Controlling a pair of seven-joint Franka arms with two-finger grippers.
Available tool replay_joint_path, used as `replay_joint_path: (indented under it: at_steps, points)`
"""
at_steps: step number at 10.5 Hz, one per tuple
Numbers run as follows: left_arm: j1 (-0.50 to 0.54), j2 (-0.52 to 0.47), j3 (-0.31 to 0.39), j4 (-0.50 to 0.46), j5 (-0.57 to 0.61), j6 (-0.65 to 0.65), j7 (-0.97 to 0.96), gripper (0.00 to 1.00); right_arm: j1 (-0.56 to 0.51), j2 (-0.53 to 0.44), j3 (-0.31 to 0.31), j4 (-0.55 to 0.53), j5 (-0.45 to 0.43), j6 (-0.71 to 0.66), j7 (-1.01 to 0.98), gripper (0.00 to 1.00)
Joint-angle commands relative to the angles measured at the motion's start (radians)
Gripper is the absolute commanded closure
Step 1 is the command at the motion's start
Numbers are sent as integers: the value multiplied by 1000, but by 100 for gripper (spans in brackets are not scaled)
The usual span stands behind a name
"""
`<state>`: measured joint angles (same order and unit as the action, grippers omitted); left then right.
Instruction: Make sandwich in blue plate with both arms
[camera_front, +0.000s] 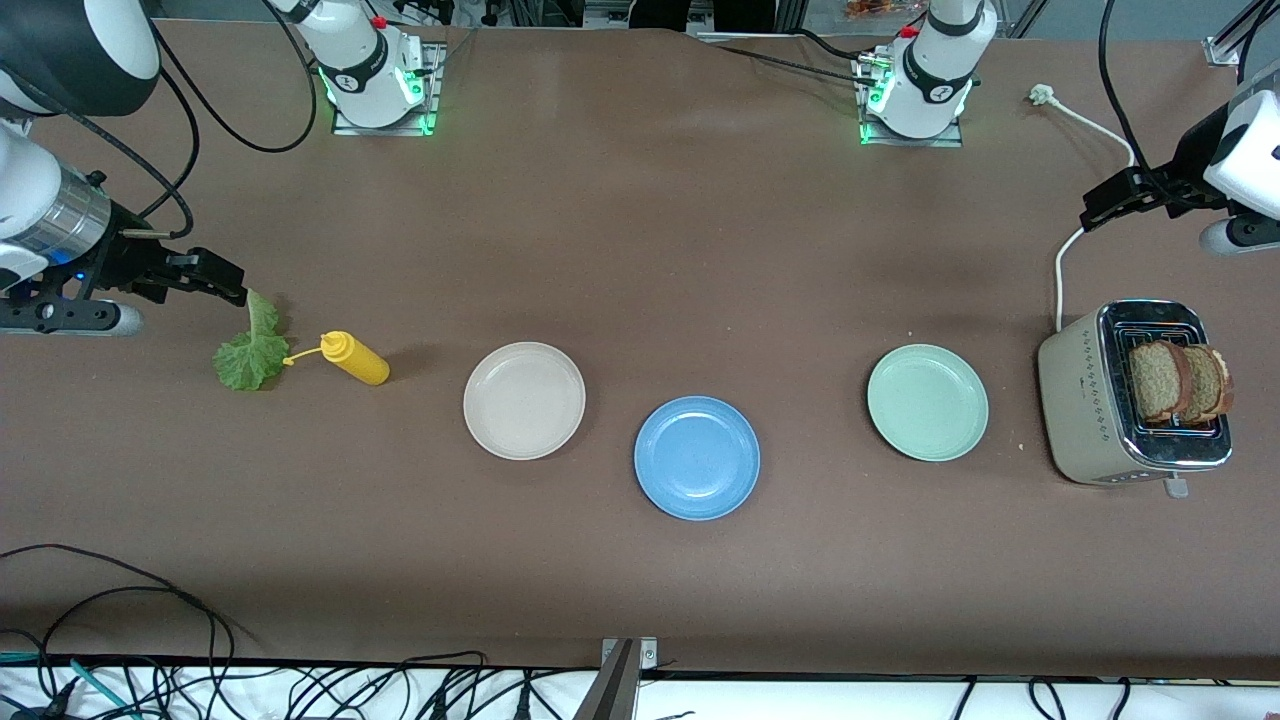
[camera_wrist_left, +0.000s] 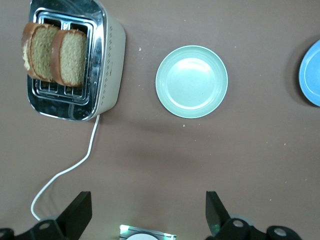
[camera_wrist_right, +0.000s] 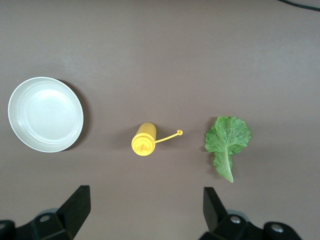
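1. Right gripper (camera_front: 236, 289) at the right arm's end of table, fingers (camera_wrist_right: 77, 202) spread, empty, up over the lettuce leaf (camera_front: 250, 352); yellow bottle (camera_front: 356, 358) lies beside the leaf.
2. Blue plate (camera_front: 697, 457) mid-table, bare, btwn cream plate (camera_front: 524, 400) and mint plate (camera_front: 927, 402). I judge nothing's begun; first pick pending.
3. Left gripper (camera_front: 1092, 212) spread, empty, up near the toaster (camera_front: 1085, 400); both bread slices (camera_front: 1180, 381) stand in its slots.
4. Next, I reckon: drop onto a slice, lift straight up. Slices' lower halves hidden in slots.
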<state>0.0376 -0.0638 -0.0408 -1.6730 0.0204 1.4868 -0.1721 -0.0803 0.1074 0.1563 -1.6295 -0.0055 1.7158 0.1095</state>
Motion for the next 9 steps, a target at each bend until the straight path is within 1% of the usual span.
replay_joint_path:
  at_steps: [1,4,9]
  points:
    - [10,12,-1,35,6,-28,83,0,-7,-2,5,13,-8,-12,12,0]
    - [21,13,-1,59,6,-28,80,0,-7,-3,5,13,-8,-12,18,0]
    - [19,12,-5,64,12,-27,79,0,-7,-3,6,13,-8,-12,21,0]
